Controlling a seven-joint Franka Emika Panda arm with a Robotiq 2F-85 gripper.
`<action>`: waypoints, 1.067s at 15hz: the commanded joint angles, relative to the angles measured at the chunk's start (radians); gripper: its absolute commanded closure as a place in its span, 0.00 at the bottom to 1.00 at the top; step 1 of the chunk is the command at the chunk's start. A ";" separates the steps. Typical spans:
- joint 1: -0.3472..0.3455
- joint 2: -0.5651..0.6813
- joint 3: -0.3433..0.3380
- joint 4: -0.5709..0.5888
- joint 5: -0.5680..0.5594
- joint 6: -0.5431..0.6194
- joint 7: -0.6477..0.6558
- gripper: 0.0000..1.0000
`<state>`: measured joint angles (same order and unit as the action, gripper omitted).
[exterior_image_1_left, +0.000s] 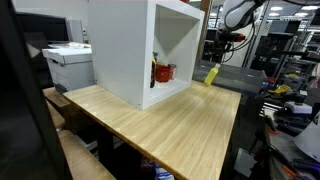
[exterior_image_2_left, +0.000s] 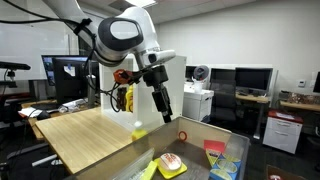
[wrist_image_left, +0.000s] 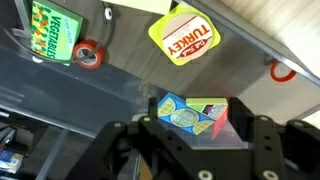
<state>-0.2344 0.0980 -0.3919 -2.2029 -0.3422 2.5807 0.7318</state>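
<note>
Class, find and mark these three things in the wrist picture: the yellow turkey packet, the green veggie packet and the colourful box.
yellow turkey packet (wrist_image_left: 186, 38), wrist view, on its red lettering.
green veggie packet (wrist_image_left: 52, 30), wrist view, middle of its label.
colourful box (wrist_image_left: 188, 113), wrist view, on its facing side.

one yellow turkey pack (wrist_image_left: 183, 38), one green pack (wrist_image_left: 52, 30), one colourful box (wrist_image_left: 195, 115), two red rings (wrist_image_left: 90, 55) (wrist_image_left: 283, 71)
</note>
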 joint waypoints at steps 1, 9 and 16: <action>-0.010 0.005 0.007 0.007 -0.015 0.007 0.025 0.03; -0.026 -0.015 0.044 0.013 0.182 -0.134 -0.196 0.00; -0.026 -0.075 0.047 -0.037 0.224 -0.184 -0.431 0.00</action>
<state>-0.2362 0.0810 -0.3615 -2.1939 -0.1276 2.4030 0.4046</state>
